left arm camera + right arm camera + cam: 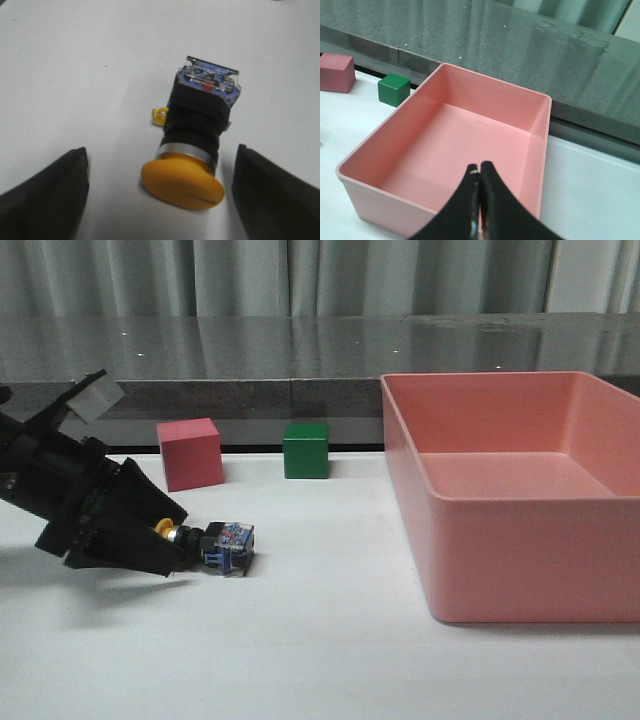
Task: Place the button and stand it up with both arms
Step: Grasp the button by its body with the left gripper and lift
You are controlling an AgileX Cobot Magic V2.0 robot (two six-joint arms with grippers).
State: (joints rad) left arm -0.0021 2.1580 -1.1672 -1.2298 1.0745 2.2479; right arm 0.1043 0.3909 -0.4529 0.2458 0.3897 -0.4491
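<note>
**Two grippers, one button lying on its side**

Two arms are working here, and we are seeing only the left one in the front view, reaching in low from 9 o'clock. Our left gripper (168, 548) is standing wide, its fingers (45, 195) flanking the button (215, 543) without touching it. The button is lying on its side on the white table (320, 650), yellow cap pointing toward the gripper and blue base block away from it.

We are noting a pink cube (189, 453) at 12 o'clock from the button and a green cube (305, 450) at about 1 o'clock, both well apart from it. Our right gripper (479, 176) is hovering over the pink bin (542, 150) with its fingertips pressed together, holding nothing.
</note>
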